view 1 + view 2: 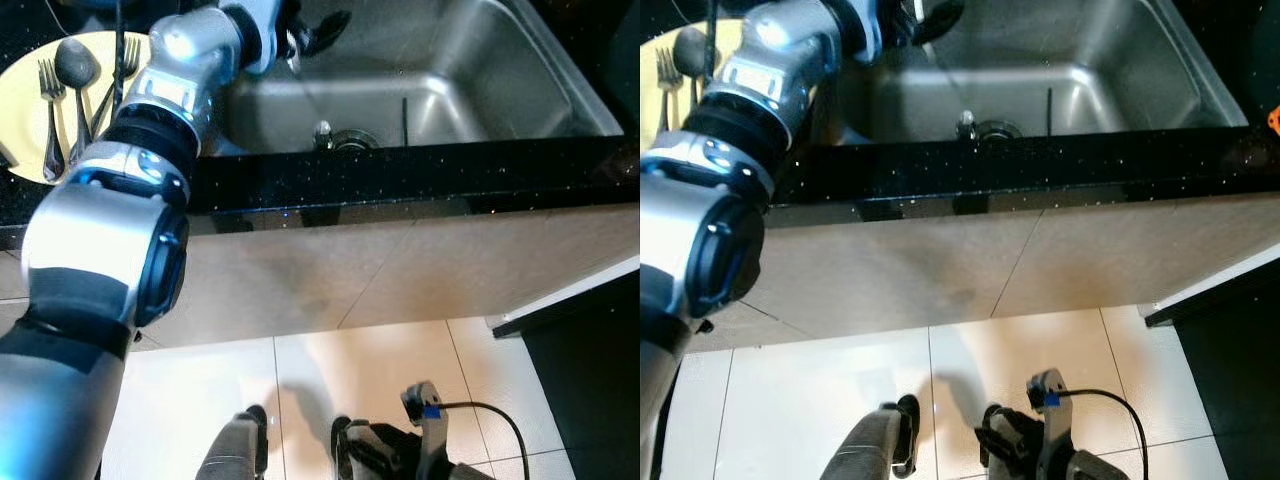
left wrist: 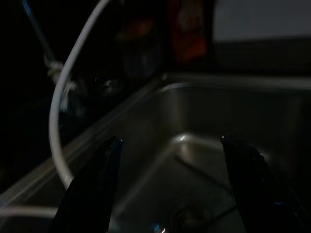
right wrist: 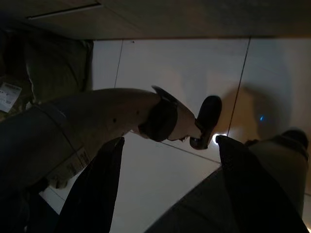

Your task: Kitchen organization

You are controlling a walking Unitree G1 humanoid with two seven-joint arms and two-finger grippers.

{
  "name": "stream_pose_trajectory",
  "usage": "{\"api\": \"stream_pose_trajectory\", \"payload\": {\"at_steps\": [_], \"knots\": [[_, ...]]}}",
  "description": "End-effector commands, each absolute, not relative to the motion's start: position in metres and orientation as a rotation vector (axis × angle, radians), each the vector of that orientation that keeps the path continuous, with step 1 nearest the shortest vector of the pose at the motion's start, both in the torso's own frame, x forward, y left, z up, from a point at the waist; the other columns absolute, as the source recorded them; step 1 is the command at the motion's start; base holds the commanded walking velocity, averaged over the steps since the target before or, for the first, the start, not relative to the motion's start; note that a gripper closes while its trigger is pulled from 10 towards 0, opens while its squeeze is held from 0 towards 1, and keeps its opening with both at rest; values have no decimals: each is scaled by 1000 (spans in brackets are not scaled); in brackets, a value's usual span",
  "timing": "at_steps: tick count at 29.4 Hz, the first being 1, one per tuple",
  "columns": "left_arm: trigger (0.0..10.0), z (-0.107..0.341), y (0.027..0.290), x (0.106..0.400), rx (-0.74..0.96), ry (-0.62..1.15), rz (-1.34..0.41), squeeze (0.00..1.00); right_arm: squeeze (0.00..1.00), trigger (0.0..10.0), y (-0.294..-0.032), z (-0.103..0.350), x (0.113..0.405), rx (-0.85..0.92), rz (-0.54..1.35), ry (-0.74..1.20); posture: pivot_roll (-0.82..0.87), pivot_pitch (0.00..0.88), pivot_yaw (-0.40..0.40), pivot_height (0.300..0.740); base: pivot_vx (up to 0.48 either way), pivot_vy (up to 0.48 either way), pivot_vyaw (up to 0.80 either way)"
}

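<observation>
Nearest the camera, at 6 o'clock, the robot's feet [image 1: 345, 445] stand on pale floor tiles [image 1: 200, 400]. The right gripper [image 3: 167, 141] hangs idle above this floor, its two black fingers [image 3: 97, 189] spread apart with nothing between them. Beyond the tiles, a beige cabinet front [image 1: 400, 270] rises to a black speckled countertop [image 1: 420, 170]. On the counter at 10 o'clock lies a yellow plate [image 1: 25, 110] bearing two forks [image 1: 48, 100], a spoon [image 1: 77, 75] and a further fork [image 1: 125, 55]. The left arm [image 1: 110, 230] reaches from 8 o'clock up to 12 o'clock, placing the left gripper [image 2: 167, 141] over the steel sink [image 1: 520, 90]; its fingers [image 2: 97, 184] stand wide apart, empty. The sink drain [image 1: 350, 140] lies at 12 o'clock, a thin dark utensil [image 1: 405, 118] just beside it.
</observation>
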State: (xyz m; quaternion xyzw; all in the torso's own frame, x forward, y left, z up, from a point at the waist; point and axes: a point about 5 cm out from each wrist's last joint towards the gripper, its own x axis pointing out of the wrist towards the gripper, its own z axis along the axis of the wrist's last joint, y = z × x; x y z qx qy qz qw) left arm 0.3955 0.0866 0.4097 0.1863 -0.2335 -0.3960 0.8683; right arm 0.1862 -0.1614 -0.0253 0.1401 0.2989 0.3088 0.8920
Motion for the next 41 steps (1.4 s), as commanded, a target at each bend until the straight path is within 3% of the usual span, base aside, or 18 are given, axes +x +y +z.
{"api": "stream_pose_trajectory", "payload": {"at_steps": [1, 13, 21, 27, 34, 41], "knots": [[10000, 421, 90, 389, 346, -528, -910, 0, 0, 10000, -163, -34, 178, 315, 614, 660, -52, 266, 6, 740, 0, 0, 0], [10000, 420, 101, 359, 116, -696, -1248, 0, 0, 10000, -158, -30, 201, 308, 632, 618, -38, 202, -11, 740, 0, 0, 0], [10000, 385, 104, 323, 49, -717, -1414, 0, 0, 10000, -152, -30, 213, 303, 660, 595, 4, 146, -21, 740, 0, 0, 0], [10000, 372, 106, 309, -3, -698, -1430, 0, 0, 10000, -148, -29, 220, 301, 663, 577, 14, 115, -24, 740, 0, 0, 0], [10000, 326, 96, 295, -81, -585, -1400, 0, 0, 10000, -148, -24, 236, 278, 636, 540, 25, 85, -34, 740, 0, 0, 0], [10000, 289, 95, 301, -95, -461, -1281, 0, 0, 10000, -152, -25, 239, 255, 618, 542, 32, 78, -41, 740, 0, 0, 0]]}}
